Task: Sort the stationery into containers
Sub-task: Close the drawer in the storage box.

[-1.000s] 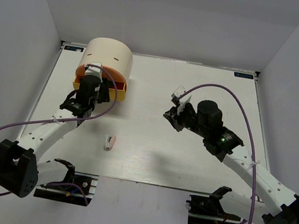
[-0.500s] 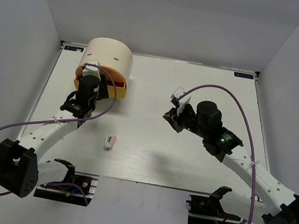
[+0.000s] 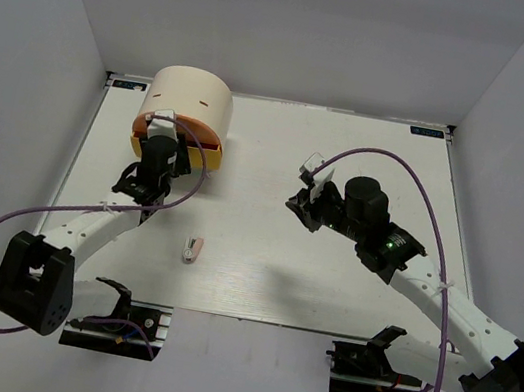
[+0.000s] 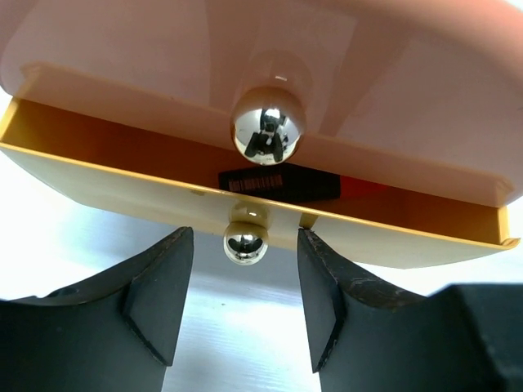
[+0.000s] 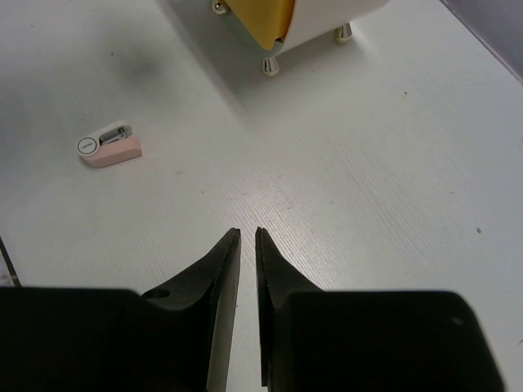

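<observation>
The containers are an orange drawer (image 3: 190,130) and a yellow drawer (image 3: 136,144) stacked in a cream cylindrical box (image 3: 191,95). In the left wrist view the yellow drawer (image 4: 122,184) stands slightly pulled out. A black highlighter (image 4: 278,184) with an orange-red end lies inside it. My left gripper (image 4: 244,255) (image 3: 169,147) is open, its fingers either side of the yellow drawer's shiny knob (image 4: 245,242) without touching it. A stubby white-pink piece (image 3: 194,249) (image 5: 110,145) lies on the table. My right gripper (image 5: 248,235) (image 3: 298,203) hovers mid-table, jaws almost together, holding nothing.
The orange drawer's knob (image 4: 268,126) sits just above the yellow one. The box stands on small metal feet (image 5: 270,65) at the table's back left. White walls close in the table (image 3: 348,282) on three sides.
The left arm's lower part has shifted slightly right while its gripper stays at the drawers, jaws a touch narrower. The right arm and the white-pink piece have not moved.
</observation>
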`<move>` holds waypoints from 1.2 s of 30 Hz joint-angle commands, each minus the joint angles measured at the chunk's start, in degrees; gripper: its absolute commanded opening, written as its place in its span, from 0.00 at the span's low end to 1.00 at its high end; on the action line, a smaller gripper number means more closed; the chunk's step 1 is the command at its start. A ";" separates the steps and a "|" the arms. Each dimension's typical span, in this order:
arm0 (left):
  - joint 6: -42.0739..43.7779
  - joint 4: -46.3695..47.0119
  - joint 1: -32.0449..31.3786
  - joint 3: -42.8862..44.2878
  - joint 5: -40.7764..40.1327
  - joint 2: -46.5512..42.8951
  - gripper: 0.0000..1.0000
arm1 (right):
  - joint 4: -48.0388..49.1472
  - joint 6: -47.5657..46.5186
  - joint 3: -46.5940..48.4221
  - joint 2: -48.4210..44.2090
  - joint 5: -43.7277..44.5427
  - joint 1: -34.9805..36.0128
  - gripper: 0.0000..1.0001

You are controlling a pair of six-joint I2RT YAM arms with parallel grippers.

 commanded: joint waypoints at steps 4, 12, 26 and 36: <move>-0.75 6.49 0.31 -2.73 -0.91 -0.37 0.63 | 2.77 0.55 0.13 -0.39 -0.99 -0.14 0.19; -0.75 10.44 0.31 -3.88 -0.91 0.16 0.63 | 2.60 0.37 -0.05 0.05 -1.25 0.04 0.19; -0.75 14.31 0.31 -3.88 -0.91 2.45 0.63 | 2.51 0.02 0.04 0.84 -1.26 0.04 0.19; -0.75 17.21 0.31 -4.50 -0.91 2.97 0.62 | 2.51 -0.24 -0.05 1.54 -1.25 0.13 0.21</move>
